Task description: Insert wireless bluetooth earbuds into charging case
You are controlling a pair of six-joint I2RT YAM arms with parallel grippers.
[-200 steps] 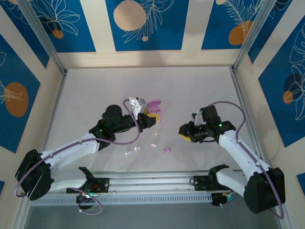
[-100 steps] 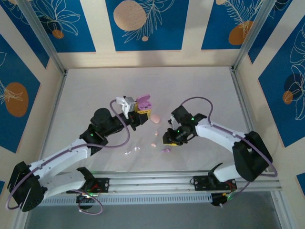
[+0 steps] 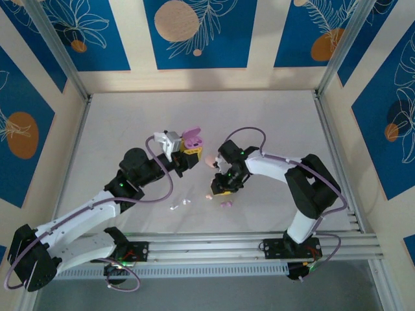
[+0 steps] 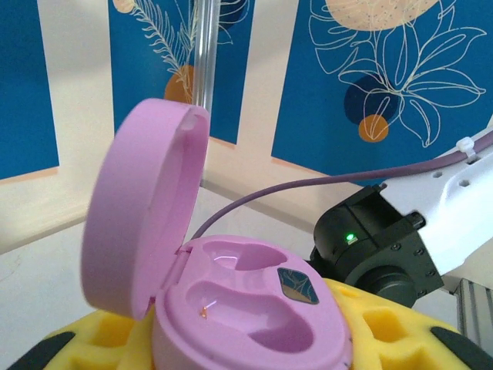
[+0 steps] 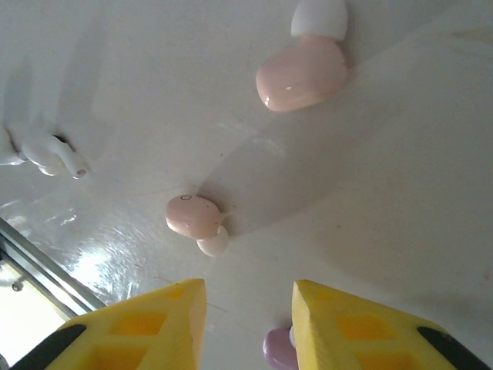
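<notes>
A small dark sticker (image 4: 299,287) sits between the two wells of the pink charging case (image 4: 246,308); its print is too fine to read. The left arm reaches from 7 o'clock toward centre, and the left end effector (image 3: 187,154) pinches the case, lid swung open. The right arm doubles back toward 9 o'clock, with the right end effector (image 5: 248,297) tipped down over the surface (image 5: 400,193), fingers spread and empty. A pink earbud (image 5: 192,216) lies at its 9 o'clock, a purple earbud (image 5: 276,348) just beside one finger.
</notes>
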